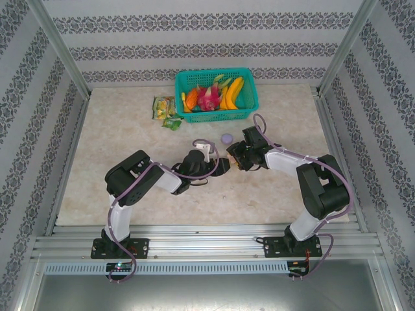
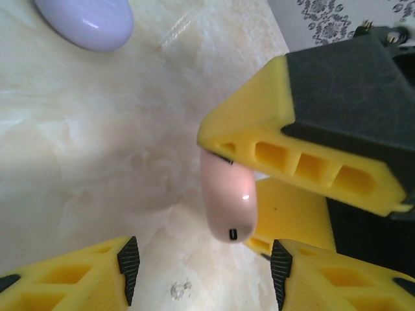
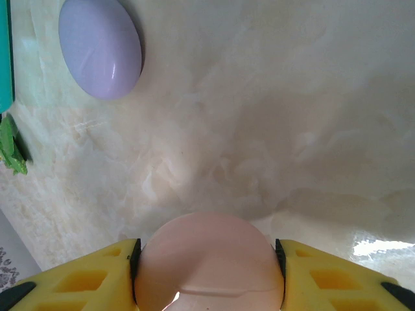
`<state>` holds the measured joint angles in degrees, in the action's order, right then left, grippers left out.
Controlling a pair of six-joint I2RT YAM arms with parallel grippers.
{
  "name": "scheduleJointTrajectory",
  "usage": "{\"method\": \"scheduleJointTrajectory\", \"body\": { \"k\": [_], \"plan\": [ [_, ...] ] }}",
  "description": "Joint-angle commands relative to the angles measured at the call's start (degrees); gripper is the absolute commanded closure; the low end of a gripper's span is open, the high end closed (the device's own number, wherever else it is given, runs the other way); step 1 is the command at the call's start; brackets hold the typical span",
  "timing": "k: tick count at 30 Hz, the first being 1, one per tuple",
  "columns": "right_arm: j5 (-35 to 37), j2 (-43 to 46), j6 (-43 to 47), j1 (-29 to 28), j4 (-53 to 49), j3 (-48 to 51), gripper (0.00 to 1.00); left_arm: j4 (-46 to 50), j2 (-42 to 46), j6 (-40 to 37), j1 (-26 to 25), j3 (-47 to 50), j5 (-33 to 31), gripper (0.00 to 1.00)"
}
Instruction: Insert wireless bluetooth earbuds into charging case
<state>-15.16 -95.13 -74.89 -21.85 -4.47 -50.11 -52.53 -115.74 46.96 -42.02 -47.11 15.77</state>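
Seemingly early: we have only the pink case [image 3: 209, 253] in hand.
Our right claw [image 3: 207, 275] is clenched on it over the tabletop [image 3: 292, 116]; our left claw [image 2: 204, 269] faces it close by, released; the lilac case [image 3: 100, 48] lies beyond the right claw, well apart; whether earbuds sit inside either we cannot tell; seating them looks left to do.

Pink case [image 3: 207, 259] — lilac case [image 3: 100, 48] — teal basket [image 1: 217, 116]
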Motion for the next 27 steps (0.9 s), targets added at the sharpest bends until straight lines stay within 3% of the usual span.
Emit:
{"method": "scheduleJointTrajectory", "body": {
  "k": [1,18,27],
  "plan": [
    [-0.98,1.09,-1.55,0.24,1.12,0.64,0.52,-5.29,-1.71,1.02,-0.81,-1.29,-1.94,0.42],
    [-1.51,2.23,-3.92,-1.31,2.49,0.80,0.52,-7.85,-5.31,2.87,-0.89,-4.27,-4.34,0.49],
    [-1.36,2.14,-4.62,-1.99,2.91,0.89,0.52,-8.81,-6.34,3.51,-0.87,-5.05,-5.79,0.59]
  ]
}}
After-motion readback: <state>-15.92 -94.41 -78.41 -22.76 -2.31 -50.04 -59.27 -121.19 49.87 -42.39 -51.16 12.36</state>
